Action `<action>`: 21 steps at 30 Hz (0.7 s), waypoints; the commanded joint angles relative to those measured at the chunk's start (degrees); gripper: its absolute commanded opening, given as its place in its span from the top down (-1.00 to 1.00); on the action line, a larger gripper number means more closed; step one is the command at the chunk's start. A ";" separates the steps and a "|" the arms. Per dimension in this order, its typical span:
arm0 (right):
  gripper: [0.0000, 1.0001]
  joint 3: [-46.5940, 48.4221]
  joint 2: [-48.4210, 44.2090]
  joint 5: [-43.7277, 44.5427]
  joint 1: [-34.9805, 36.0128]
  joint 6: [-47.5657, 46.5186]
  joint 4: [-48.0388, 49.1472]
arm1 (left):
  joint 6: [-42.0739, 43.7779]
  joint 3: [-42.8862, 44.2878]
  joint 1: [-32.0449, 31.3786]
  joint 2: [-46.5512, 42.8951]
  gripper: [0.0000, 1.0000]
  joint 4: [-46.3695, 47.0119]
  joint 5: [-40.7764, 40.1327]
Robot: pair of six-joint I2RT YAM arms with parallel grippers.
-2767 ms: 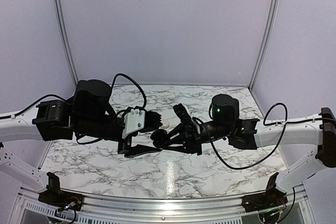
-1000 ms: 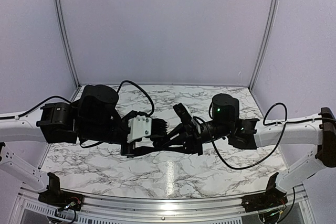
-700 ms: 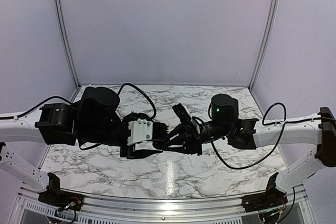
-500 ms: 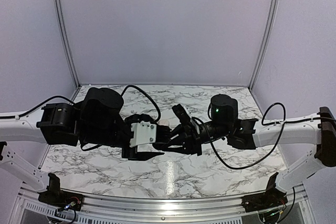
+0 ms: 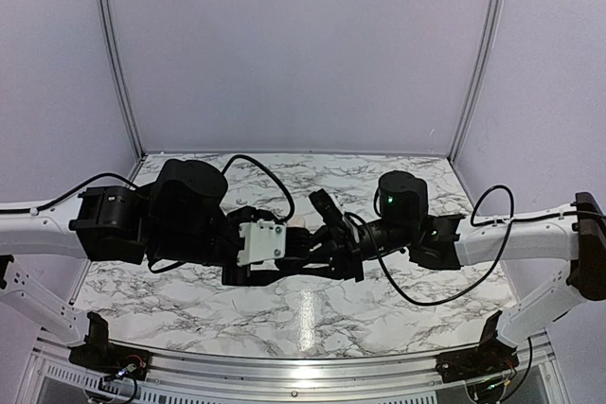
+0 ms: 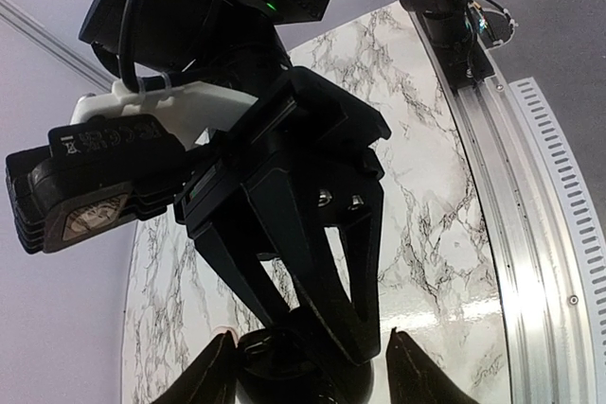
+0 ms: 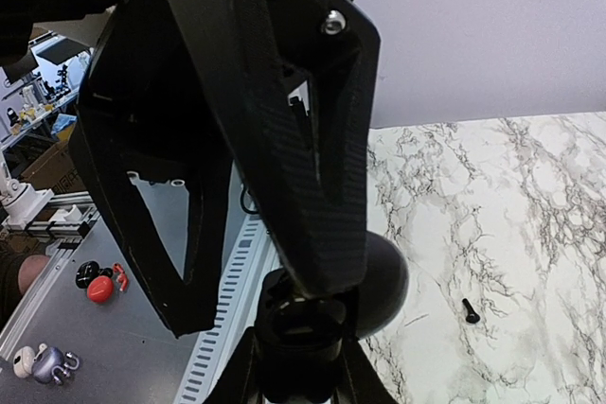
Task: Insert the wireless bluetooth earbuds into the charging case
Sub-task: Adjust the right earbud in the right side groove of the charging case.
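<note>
Meeting above the marble bench (image 5: 379, 314), both arms nose to nose.
The right end effector (image 7: 301, 366) is clamped on a black round piece (image 7: 303, 324); the left end effector (image 6: 308, 366) straddles it, cannot tell whether gripping.

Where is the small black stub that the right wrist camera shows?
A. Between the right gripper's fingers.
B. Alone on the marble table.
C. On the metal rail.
B: the small black stub lies on the marble table, with nothing touching it.

L gripper (image 6: 308, 371) & R gripper (image 7: 301, 371) meet over table (image 5: 398, 305) centre, puck (image 7: 383, 281) btwn them; small black stub on table, not touching.
</note>
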 commanded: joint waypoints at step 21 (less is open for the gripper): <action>1.00 -0.40 -0.44 -2.46 -2.66 6.14 8.85 | -1.10 0.94 -1.10 -0.36 -0.24 -1.37 -4.99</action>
